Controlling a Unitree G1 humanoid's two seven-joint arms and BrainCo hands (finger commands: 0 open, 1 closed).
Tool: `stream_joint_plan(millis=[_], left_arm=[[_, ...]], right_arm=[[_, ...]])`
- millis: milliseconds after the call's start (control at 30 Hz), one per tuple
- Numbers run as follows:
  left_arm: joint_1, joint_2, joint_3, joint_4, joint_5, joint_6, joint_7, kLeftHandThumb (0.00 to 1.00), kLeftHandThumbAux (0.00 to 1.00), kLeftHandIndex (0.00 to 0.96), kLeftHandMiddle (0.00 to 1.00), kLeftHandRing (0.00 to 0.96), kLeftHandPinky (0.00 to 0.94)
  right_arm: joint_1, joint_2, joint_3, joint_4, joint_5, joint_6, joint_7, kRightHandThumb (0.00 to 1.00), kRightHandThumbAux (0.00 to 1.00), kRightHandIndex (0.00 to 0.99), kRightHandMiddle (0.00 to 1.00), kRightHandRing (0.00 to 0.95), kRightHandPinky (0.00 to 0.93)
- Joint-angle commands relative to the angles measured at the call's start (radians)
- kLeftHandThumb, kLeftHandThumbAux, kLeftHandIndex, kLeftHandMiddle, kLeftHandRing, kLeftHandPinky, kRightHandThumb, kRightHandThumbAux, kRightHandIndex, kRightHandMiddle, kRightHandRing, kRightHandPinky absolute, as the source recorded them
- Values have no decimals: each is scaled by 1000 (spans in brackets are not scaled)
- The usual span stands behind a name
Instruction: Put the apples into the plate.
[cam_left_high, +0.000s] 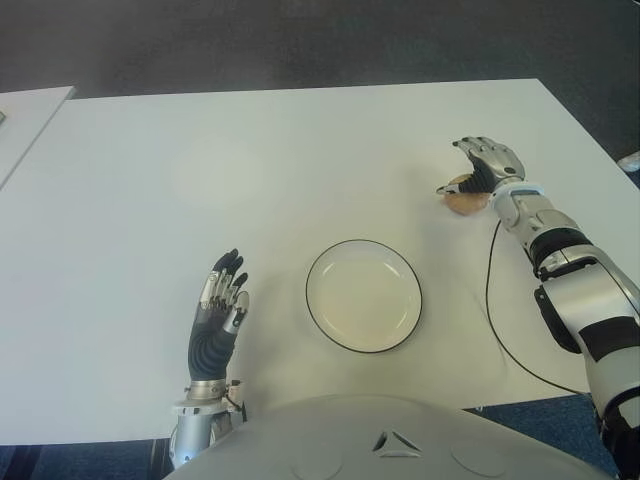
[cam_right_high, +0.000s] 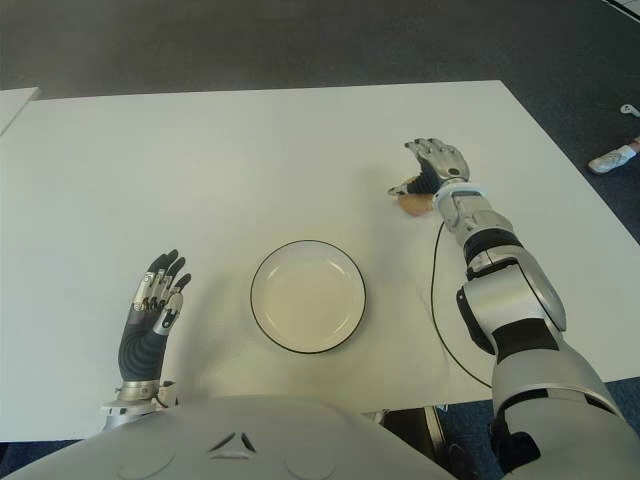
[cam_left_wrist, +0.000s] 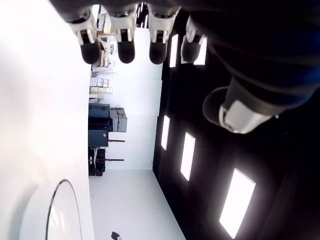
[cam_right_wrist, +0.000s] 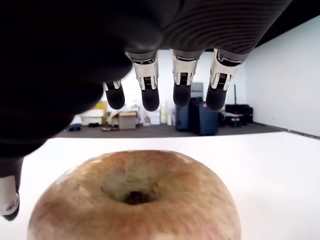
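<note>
one apple (cam_right_wrist: 135, 200), seemingly beside plate (cam_left_high: 363, 296)

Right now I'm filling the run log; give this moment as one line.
right hand: open over apple, no grasp | left hand: open, left of plate | plate: holds nothing | table

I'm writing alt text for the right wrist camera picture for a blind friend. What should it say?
Seen from the wrist, an apple sits on a white table, its dimpled end facing the camera. The robot's right hand hangs just above it, dark fingers spread and not yet gripping. A room with boxes and cases shows far behind.
</note>
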Motion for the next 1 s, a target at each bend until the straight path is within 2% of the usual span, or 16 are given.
stream_joint_plan(millis=[33, 700, 1000], left_arm=[[15, 3, -3, -15, -15, 22, -17, 76, 535, 84, 20, 0, 0], [15, 6, 6, -20, -26, 25, -35, 51, 518, 77, 16, 0, 0], [26, 3, 6, -33, -22, 26, -41, 70, 487, 79, 15, 0, 0]], right_arm=[[24, 5, 9, 13, 9, 22, 11, 233, 508, 0, 0, 0, 0], [51, 16, 10, 35, 31, 56, 22, 237, 513, 0, 0, 0, 0], [68, 25, 13, 38, 39, 66, 18, 222, 519, 0, 0, 0, 0]])
